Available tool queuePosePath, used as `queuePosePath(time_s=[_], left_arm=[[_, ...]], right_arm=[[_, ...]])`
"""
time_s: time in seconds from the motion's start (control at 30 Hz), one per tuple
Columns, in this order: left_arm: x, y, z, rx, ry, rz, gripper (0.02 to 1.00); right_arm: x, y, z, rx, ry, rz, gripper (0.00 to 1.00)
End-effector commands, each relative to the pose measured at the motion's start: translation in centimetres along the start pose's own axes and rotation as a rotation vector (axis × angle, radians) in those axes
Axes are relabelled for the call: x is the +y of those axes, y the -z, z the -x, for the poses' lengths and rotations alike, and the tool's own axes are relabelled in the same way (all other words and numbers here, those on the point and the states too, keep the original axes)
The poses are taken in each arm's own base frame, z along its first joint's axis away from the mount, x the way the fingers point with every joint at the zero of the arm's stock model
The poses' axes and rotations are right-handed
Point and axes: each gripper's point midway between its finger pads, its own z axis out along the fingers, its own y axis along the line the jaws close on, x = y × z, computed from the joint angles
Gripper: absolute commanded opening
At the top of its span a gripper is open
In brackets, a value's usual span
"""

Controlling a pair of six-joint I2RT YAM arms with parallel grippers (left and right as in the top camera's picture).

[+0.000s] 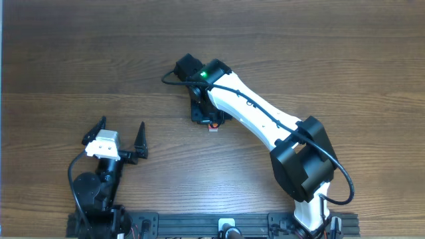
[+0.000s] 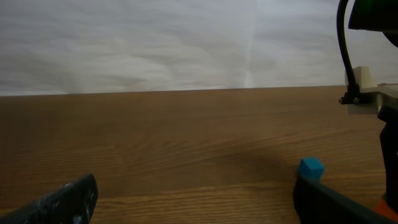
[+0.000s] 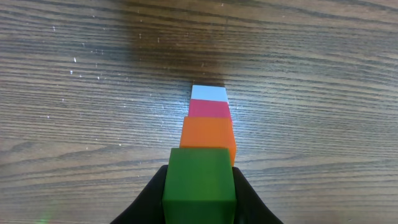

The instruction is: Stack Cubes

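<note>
Low in the frame's centre, the right gripper [image 3: 199, 205] clamps the green cube [image 3: 199, 177] squarely above the orange cube [image 3: 208, 138], probably to seat it flush, while the left gripper [image 1: 121, 133] rests spread at lower left, well clear.

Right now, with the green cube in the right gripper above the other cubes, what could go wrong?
1. The right gripper holds the green cube over the orange cube, pink cube and pale cube. These do not look perfectly lined up, so releasing the green cube off-centre may topple them.
2. The fingers sit close to the orange cube, so opening or lifting carelessly could nudge it.
</note>
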Motion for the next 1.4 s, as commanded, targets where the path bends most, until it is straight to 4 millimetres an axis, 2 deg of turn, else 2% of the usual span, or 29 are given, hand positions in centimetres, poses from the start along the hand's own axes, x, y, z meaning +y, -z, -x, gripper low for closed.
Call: queuePosePath(time_s=[0.03, 1.4], left_arm=[[-0.04, 0.01, -0.12, 0.001, -0.015, -0.001, 0.998], [-0.04, 0.01, -0.11, 0.0, -0.015, -0.001, 0.998]], right_arm=[[-0.31, 0.66, 0.14, -0.022, 0.001, 0.004, 0.156], [-0.53, 0.66, 0.18, -0.025, 0.008, -0.007, 0.316]])
